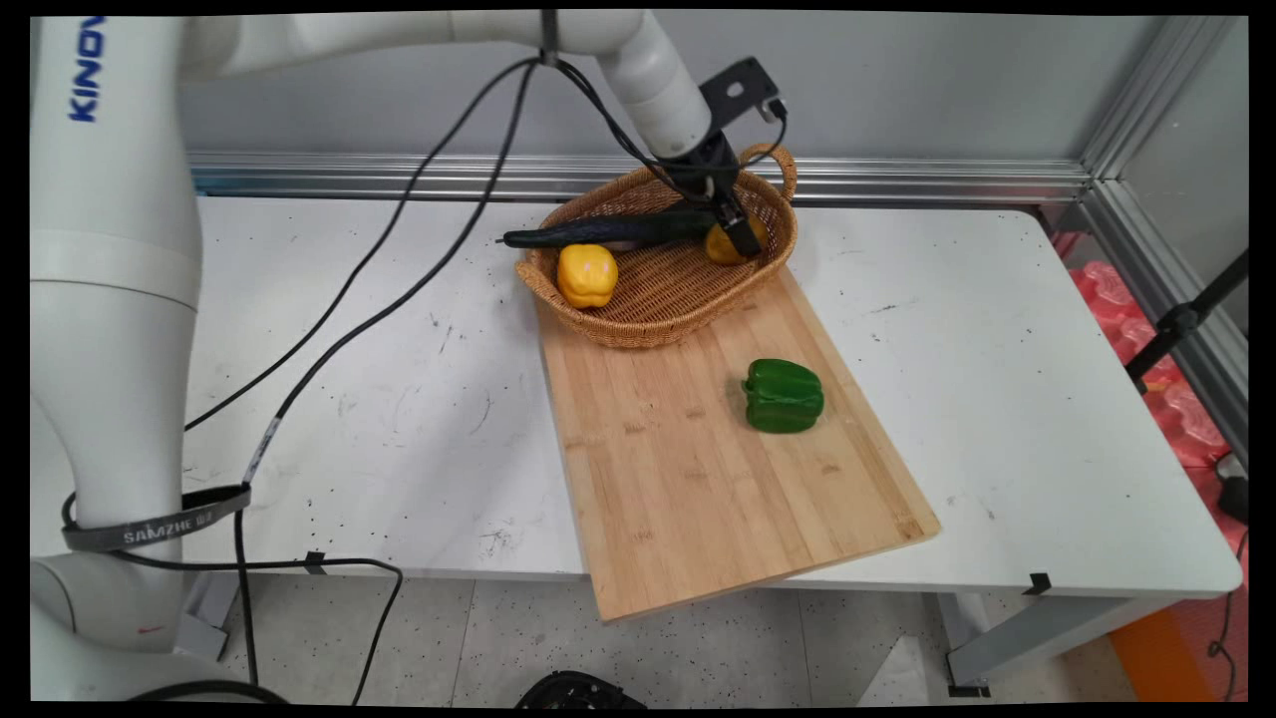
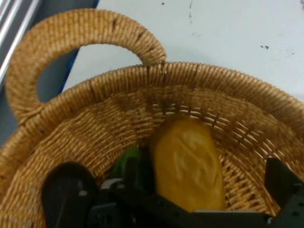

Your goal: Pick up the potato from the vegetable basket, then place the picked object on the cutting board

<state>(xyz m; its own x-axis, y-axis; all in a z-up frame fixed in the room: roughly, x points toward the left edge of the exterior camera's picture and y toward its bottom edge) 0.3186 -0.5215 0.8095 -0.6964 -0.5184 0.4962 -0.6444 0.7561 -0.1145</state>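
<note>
Cucumber (image 1: 598,232), lying across the basket (image 1: 653,309), could tip and knock the orange pepper (image 2: 190,164) beside it.

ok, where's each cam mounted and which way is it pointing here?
Main view: fixed above the table's near side, looking down across it to the back wall; shows the white arm, cables and gripper reaching into the basket, plus the cutting board and green pepper.
Hand view: on the hand, looking along the gripper into the basket; black linkage and fingers rise from the bottom edge.
Shared: basket, its looped handle and the orange-yellow item by the gripper.
</note>
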